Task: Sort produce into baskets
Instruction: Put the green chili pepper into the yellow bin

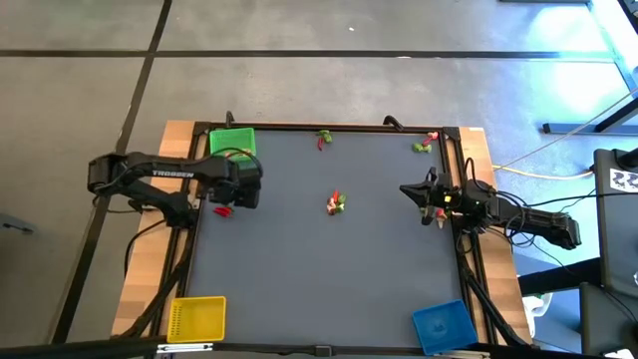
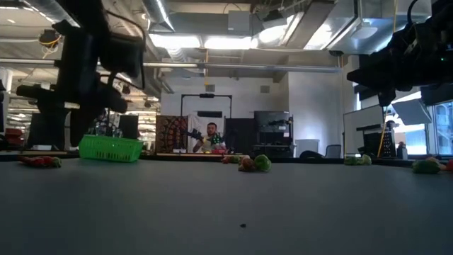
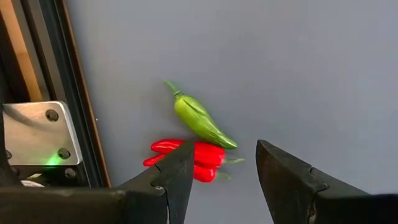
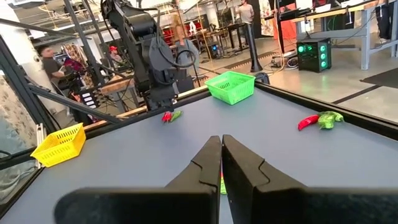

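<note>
Left end effector (image 1: 231, 202) poised over the bench's (image 1: 329, 269) left edge, fingers (image 3: 180, 171) spread, nothing pinched, directly above two red peppers (image 3: 186, 158) and a green pepper (image 3: 199, 119) lying touching each other on the grey surface. Same trio visible from above as a small red spot (image 1: 223, 211) just beside the left arm's tip, near the green basket (image 1: 232, 142) in the far left corner.

Right end effector (image 1: 426, 196) parked at the bench's right edge, fingers (image 4: 208, 163) pressed together, empty.

Yellow basket (image 1: 196, 318) in the near left corner, blue basket (image 1: 443, 324) in the near right corner, both well apart from the arms. No produce discernible inside any basket from overhead.

Remaining produce scattered: a red-and-green cluster (image 1: 336, 203) at mid-bench, another cluster (image 1: 324, 139) at the far edge near the middle, a third (image 1: 426, 144) toward the far right corner.

Beyond the bench, a seated person (image 2: 210, 136) among the workshop's racks and screens.
</note>
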